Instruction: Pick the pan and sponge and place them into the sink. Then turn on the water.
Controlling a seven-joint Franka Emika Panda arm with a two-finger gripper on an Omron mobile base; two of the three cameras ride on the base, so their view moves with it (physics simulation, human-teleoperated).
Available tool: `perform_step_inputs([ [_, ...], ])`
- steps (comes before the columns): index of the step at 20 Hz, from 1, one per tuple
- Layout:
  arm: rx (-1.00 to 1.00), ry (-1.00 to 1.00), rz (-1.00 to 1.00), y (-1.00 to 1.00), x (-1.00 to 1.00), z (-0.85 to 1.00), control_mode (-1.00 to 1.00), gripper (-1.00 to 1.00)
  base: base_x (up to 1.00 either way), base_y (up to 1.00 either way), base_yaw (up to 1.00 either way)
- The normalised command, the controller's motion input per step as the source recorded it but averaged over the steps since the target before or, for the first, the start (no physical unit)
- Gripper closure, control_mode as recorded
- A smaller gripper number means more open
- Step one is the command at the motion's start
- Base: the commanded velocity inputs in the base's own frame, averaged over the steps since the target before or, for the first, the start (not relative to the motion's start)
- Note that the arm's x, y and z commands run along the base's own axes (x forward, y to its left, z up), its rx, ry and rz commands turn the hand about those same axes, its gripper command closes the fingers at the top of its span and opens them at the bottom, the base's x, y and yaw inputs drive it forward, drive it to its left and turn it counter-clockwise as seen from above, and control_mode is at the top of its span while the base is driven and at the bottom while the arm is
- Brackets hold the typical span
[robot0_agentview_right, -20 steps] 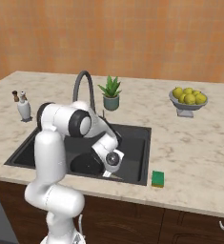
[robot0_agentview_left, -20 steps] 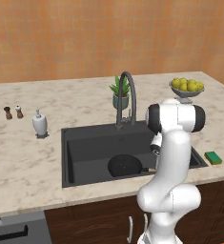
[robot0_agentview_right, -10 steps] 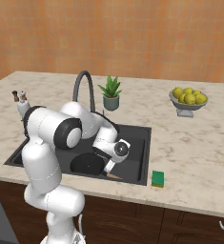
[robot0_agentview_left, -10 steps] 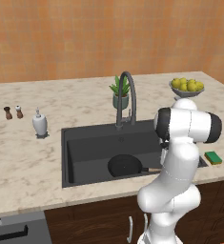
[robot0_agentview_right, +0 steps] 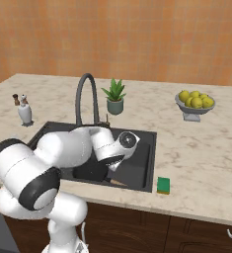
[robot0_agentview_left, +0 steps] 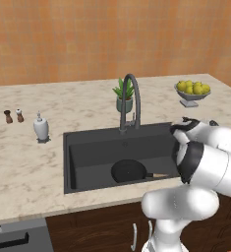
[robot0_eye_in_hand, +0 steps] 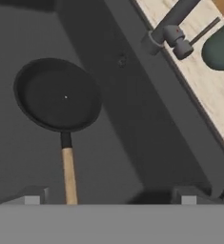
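The black pan [robot0_agentview_left: 129, 171] lies flat on the floor of the dark sink [robot0_agentview_left: 87, 152], its wooden handle pointing toward the front right. In the hand view the pan [robot0_eye_in_hand: 58, 95] is below me, and my gripper [robot0_eye_in_hand: 111, 198] hangs open above the end of the handle, holding nothing. From the right base view my hand sits over the sink [robot0_agentview_right: 139, 165], partly covering the pan [robot0_agentview_right: 93, 170]. The sponge [robot0_agentview_right: 163, 185], green on top, rests on the counter just right of the basin's front corner. The arched faucet [robot0_agentview_left: 130, 98] stands behind the basin with no water running.
A potted plant [robot0_agentview_left: 125, 96] stands beside the faucet. A bowl of lemons [robot0_agentview_left: 192, 91] is at the back right. A white soap dispenser [robot0_agentview_left: 41, 128] and two small shakers [robot0_agentview_left: 14, 116] are left of the sink. The counter's front edge runs close below the basin.
The arm has swung right and toward the cameras, and the hand has risen off the pan handle. The pan stays in the sink. The jaws stay open.
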Motion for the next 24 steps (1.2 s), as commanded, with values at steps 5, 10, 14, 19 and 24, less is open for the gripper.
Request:
perform_step_inputs([
  [5,0.00,-0.01,-0.18,-0.03,-0.73,0.97,-1.00,-1.00,0.00,0.00,0.00],
  [10,0.00,0.05,-0.36,0.00,-0.59,0.76,-1.00,-1.00,0.00,0.00,0.00],
  [14,0.00,0.02,-0.39,-0.11,-0.55,0.57,-1.00,-1.00,0.00,0.00,0.00],
  [19,0.17,0.05,-0.36,-0.55,-0.40,0.27,-1.00,-1.00,0.00,0.00,0.00],
  [24,0.25,0.16,-0.29,-0.48,-0.18,0.02,-1.00,-1.00,0.00,0.00,0.00],
])
